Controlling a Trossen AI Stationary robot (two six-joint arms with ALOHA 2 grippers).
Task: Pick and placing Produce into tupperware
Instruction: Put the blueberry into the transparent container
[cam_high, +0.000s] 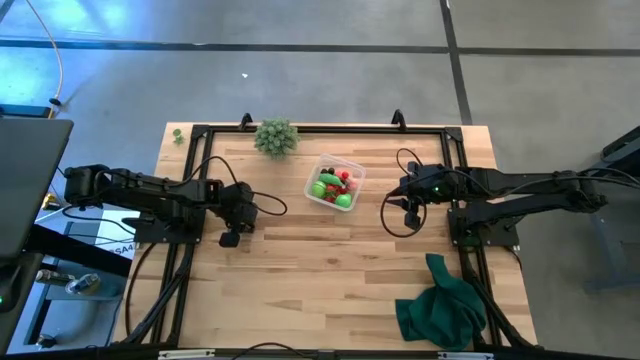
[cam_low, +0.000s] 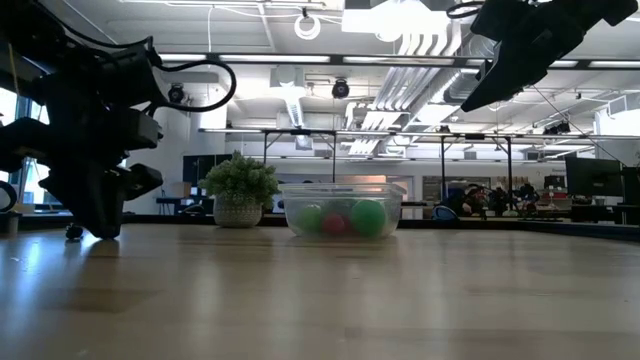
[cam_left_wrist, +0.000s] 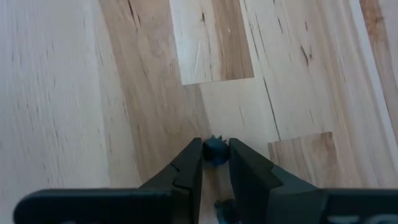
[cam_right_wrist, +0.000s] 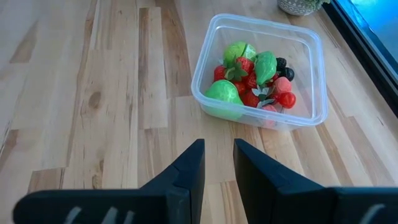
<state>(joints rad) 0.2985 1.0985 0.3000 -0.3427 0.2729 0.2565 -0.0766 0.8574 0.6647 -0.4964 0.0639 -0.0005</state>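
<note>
Closing the left gripper (cam_left_wrist: 216, 163) on a small dark berry (cam_left_wrist: 215, 149) lying on the bare wooden table (cam_high: 300, 270), at table level on the left side, well apart from the tupperware (cam_high: 335, 181); jaws narrowed to the berry's sides, full contact not certain from the left wrist view. Pick step in hand. Tupperware set at the table's far middle, near the green potted plant, already loaded with red berries, dark berries and bright green pieces (cam_right_wrist: 225, 93). Right gripper (cam_right_wrist: 217, 163) waiting raised on the tupperware's right, fingers part-way apart, nothing between them. Next move by judgement: secure grip, straight lift, carry right toward the tupperware, release above its open top. Small round berry liable to slip.
</note>
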